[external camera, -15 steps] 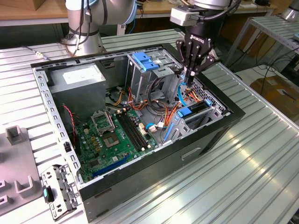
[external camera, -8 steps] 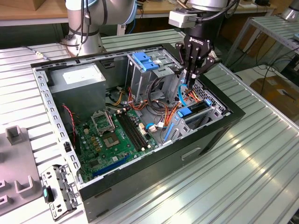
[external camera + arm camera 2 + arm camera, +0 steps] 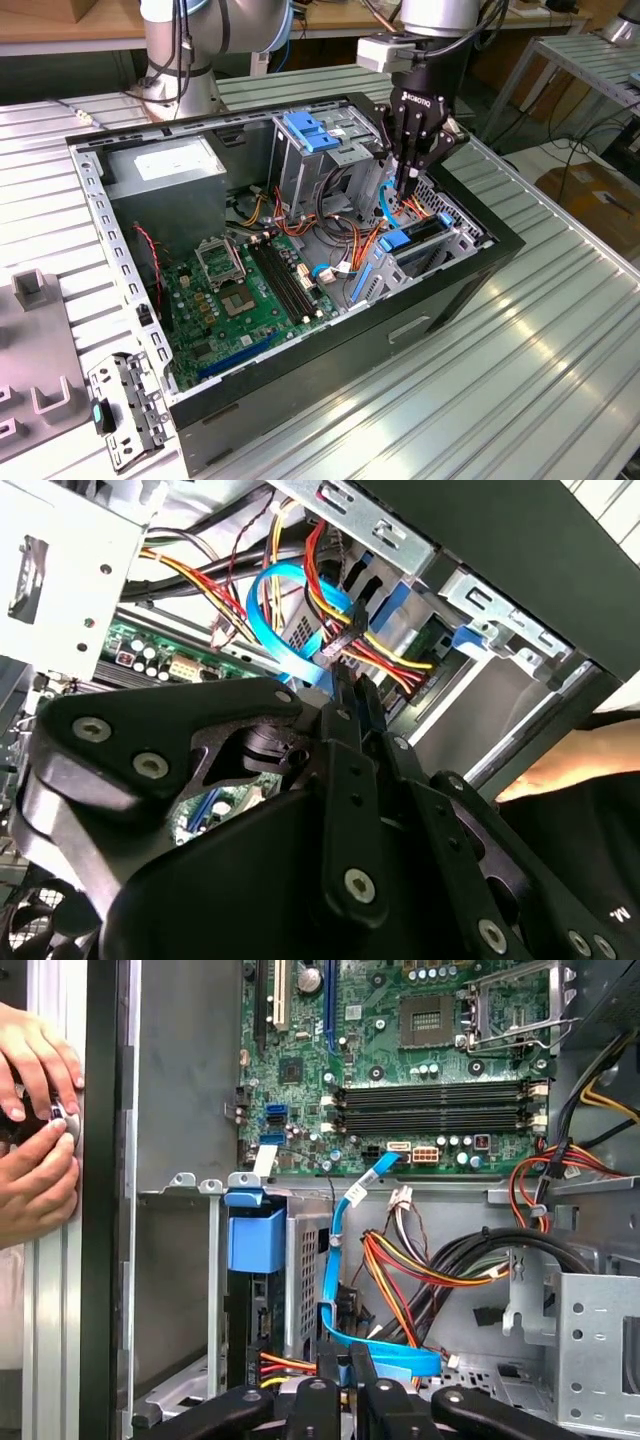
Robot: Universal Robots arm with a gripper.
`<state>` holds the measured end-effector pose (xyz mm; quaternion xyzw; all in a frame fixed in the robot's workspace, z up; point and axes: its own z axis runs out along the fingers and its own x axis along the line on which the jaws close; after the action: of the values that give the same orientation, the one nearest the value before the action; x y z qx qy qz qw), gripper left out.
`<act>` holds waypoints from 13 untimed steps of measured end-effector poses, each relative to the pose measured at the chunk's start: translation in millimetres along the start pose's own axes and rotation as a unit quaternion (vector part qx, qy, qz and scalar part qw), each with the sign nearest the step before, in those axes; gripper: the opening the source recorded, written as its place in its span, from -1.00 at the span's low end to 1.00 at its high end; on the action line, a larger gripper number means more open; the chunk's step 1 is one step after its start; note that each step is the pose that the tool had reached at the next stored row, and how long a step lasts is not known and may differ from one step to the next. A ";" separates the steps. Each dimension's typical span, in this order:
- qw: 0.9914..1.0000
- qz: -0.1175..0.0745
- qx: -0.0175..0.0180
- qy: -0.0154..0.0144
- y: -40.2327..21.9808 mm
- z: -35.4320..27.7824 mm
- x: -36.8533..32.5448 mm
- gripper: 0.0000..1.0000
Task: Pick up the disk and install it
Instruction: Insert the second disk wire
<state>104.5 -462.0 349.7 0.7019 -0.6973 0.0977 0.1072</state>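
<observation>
Disk (image 3: pixel 420 231), the flat rectangular hard drive with blue plastic side rails, already sits in the lower grey metal drive cage (image 3: pixel 440 250) at the corner of the open black computer case (image 3: pixel 470 290) on the exterior view's right. It stands on its narrow edge, so in the first wrist view just a dark sliver of the disk (image 3: pixel 245 1310) shows below its blue plastic tab (image 3: pixel 255 1240). Its long axis seems to run along the slot, with one short end facing the case interior; red and yellow power wires (image 3: pixel 275 1365) reach that end, which suggests the connectors point inward, toward the cabling.

Directly beside the cage, the black robot gripper (image 3: pixel 405 188) hangs nose-down among the wires. Its fingers (image 3: pixel 335 1380) are drawn close together at the loop of a flat light-blue data cable (image 3: pixel 335 1290). I cannot tell whether they pinch it. The cable runs up to the green motherboard (image 3: pixel 400 1070), so the claw probably stands here to deal with the drive's connection.

A person's hands (image 3: pixel 35 1130) are just beyond the case's outer edge, fingering a small object.
</observation>
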 end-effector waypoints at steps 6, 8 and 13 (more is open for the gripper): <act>1.000 0.001 0.004 -0.001 8.9 0.5 0.8 -0.68; 1.000 0.001 0.006 -0.005 10.0 1.6 4.6 -0.68; 1.000 0.000 0.007 -0.026 10.7 5.9 17.9 -0.68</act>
<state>93.8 -480.8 349.3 0.7046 -0.6995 0.0844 0.0844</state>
